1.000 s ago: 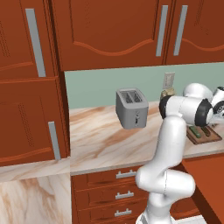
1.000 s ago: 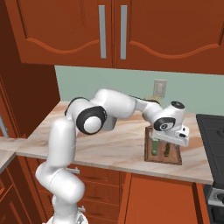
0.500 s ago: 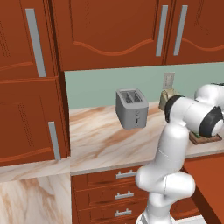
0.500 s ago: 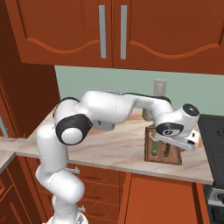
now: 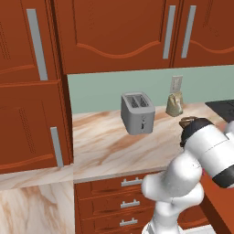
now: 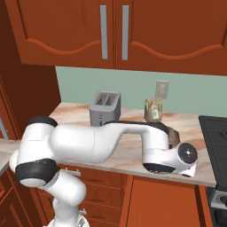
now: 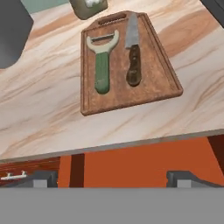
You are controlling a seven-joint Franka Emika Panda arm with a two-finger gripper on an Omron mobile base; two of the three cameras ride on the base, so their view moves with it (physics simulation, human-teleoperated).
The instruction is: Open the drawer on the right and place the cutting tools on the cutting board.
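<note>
Pulling back from the board (image 7: 127, 65), we had swung the arm off the bench (image 7: 43, 109) toward its front edge within the last second. Peeler (image 7: 102, 61) and knife (image 7: 133, 52) lay side by side on the board, not touching, so placing looked done. Gripper (image 7: 112, 177) hung wide open, holding nothing, above the bench edge. We couldn't spot what's in the drawer. Toaster (image 5: 136, 112) stood well left.
</note>
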